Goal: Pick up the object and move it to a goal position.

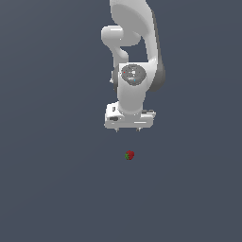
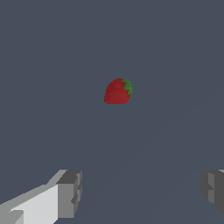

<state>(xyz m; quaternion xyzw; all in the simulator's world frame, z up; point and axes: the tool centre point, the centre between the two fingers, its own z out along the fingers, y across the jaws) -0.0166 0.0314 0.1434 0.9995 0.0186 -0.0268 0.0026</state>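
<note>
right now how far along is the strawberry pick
Nothing looks done yet. The strawberry lies on the grey floor, untouched. In hand: the gripper hangs open above it, and the wrist view shows its fingers spread wide with the berry ahead of them, not between them. Left: descend, close, lift, and carry it to the goal, which no view shows.

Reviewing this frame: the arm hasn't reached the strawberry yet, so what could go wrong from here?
The strawberry is far smaller than the open end effector, so a slightly offset descent could close on nothing. It also lies on its side in the wrist view, so one finger touching first might roll it away.
</note>
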